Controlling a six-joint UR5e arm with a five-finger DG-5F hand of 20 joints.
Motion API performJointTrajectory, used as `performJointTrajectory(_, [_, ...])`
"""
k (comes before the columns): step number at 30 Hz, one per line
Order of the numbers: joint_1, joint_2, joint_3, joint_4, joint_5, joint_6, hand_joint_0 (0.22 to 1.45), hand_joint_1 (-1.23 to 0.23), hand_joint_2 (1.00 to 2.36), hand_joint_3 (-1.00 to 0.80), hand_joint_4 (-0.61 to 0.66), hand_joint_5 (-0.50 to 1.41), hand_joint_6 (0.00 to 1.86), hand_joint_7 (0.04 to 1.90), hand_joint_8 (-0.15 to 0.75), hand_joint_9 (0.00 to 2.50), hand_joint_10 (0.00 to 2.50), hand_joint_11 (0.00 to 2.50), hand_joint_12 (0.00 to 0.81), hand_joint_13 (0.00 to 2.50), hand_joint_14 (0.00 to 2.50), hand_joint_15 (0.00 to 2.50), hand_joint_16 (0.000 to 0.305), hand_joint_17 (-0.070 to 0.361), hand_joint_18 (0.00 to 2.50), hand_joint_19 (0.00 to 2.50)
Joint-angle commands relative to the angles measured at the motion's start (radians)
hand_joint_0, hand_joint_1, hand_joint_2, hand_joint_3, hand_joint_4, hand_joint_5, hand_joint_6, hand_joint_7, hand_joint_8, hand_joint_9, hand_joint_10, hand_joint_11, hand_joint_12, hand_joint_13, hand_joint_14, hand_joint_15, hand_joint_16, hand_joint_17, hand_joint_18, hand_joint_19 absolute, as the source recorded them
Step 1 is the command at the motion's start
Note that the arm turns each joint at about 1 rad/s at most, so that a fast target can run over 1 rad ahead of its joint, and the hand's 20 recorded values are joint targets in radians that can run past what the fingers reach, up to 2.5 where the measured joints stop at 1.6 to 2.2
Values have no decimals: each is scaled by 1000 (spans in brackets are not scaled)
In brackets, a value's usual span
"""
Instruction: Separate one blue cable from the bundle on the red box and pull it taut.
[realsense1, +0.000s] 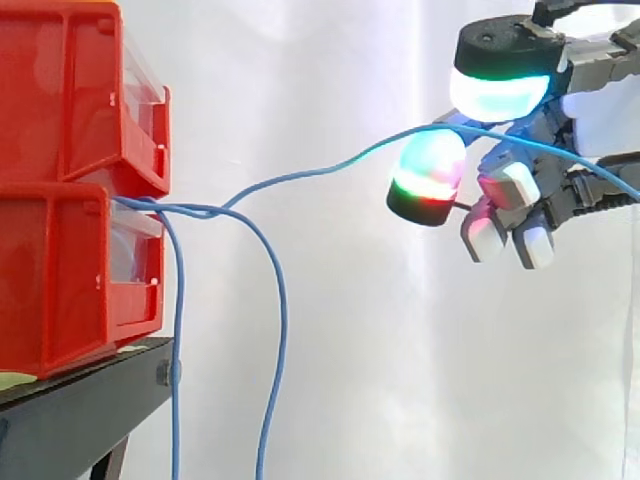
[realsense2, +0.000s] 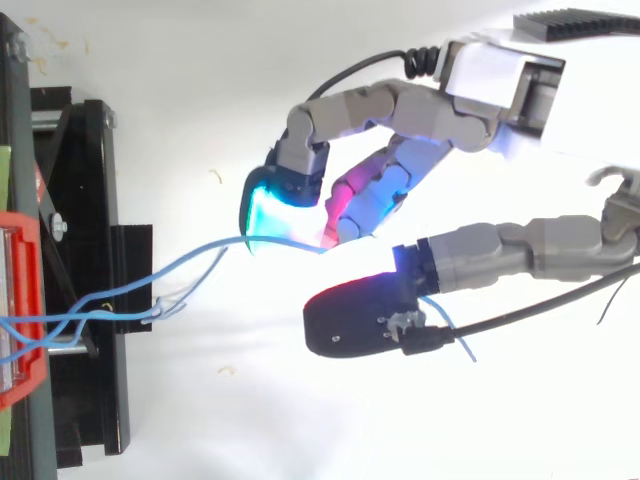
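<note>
Several thin blue cables come out between the two stacked red bins (realsense1: 60, 290) at the left. One blue cable (realsense1: 330, 168) rises in a gentle curve to my hand (realsense1: 515, 185) at the upper right. It passes between the glowing green-cyan pad on top and the green-red pad below it, then trails off to the right. In the top view the same cable (realsense2: 190, 262) runs over the edge of the cyan pad and under the other fingertip of my hand (realsense2: 430, 110), whose curled fingers pinch it. Two other blue cables (realsense1: 178, 340) hang straight down beside the bins.
The bins sit on a black stand (realsense1: 90, 400) whose frame also shows at the left from above (realsense2: 90, 250). A white curtain lies behind everything, with open space between the bins and my hand.
</note>
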Motion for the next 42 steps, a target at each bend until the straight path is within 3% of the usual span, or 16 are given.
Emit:
performJointTrajectory(1, [0, 0, 0, 17, 12, -47, 624, -632, 1010, -370, 314, -92, 503, 1002, 323, 1047, 13, 738, 340, 826, 15, 445, 39, 87, 900, 586])
performJointTrajectory(11, [0, 0, -1, 46, 46, -150, 652, -718, 1009, -377, 298, -69, 503, 1101, 328, 1077, 17, 755, 338, 858, 13, 438, 37, 84, 931, 569])
performJointTrajectory(15, [3, -1, 0, 46, 90, -68, 648, -742, 1015, -282, 289, -53, 503, 1274, 335, 1130, 17, 812, 330, 883, 14, 454, 37, 82, 944, 560])
performJointTrajectory(18, [8, 0, 0, 37, 93, 1, 618, -743, 1019, -159, 275, -33, 501, 1407, 345, 1155, 17, 834, 348, 898, 13, 453, 39, 89, 971, 554])
performJointTrajectory(20, [20, 0, 0, 5, 96, 74, 603, -731, 1015, -101, 272, -27, 528, 1398, 376, 1191, 15, 822, 375, 931, 12, 437, 45, 101, 1035, 519])
performJointTrajectory(25, [41, 0, 0, -13, 121, 188, 598, -719, 1010, -63, 262, -26, 567, 1346, 379, 1168, 13, 795, 394, 939, 11, 420, 49, 110, 1075, 493])
performJointTrajectory(31, [63, 4, 2, -29, 168, 208, 608, -716, 1007, -63, 250, -24, 571, 1342, 387, 1167, 13, 786, 399, 922, 10, 423, 50, 113, 1078, 472])
performJointTrajectory(42, [71, 8, 2, -55, 168, 206, 600, -696, 1002, -42, 240, -17, 563, 1357, 373, 1115, 8, 719, 409, 850, 10, 395, 52, 117, 1043, 453])
